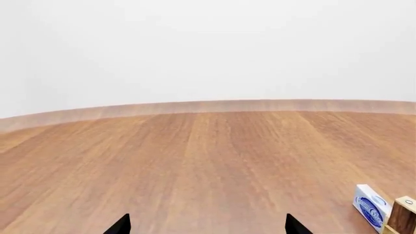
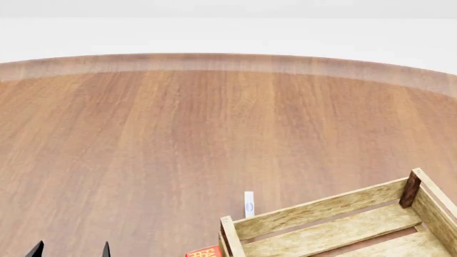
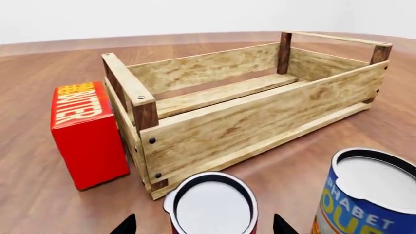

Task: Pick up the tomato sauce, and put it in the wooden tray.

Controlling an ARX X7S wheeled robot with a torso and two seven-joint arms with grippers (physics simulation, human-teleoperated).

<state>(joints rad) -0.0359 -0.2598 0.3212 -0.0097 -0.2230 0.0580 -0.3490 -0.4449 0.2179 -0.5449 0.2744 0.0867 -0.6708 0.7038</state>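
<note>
R gripper [image 3: 204,225] spread wide, empty, straddling tomato sauce can [image 3: 211,207] just in front of wooden tray [image 3: 215,117]. L gripper [image 1: 208,225] open, idle. Risk: closing may bump alphabet soup can [image 3: 370,197] alongside.

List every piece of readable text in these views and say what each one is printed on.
"BUTTER": yellow letters on the red box beside the wooden tray.
"PHABET" above "OUP": both cut off, on the blue-and-yellow can.
Blue-and-white carton: oval logo print, too blurred to read.
Tomato sauce: only its plain top shows, no text visible.
</note>
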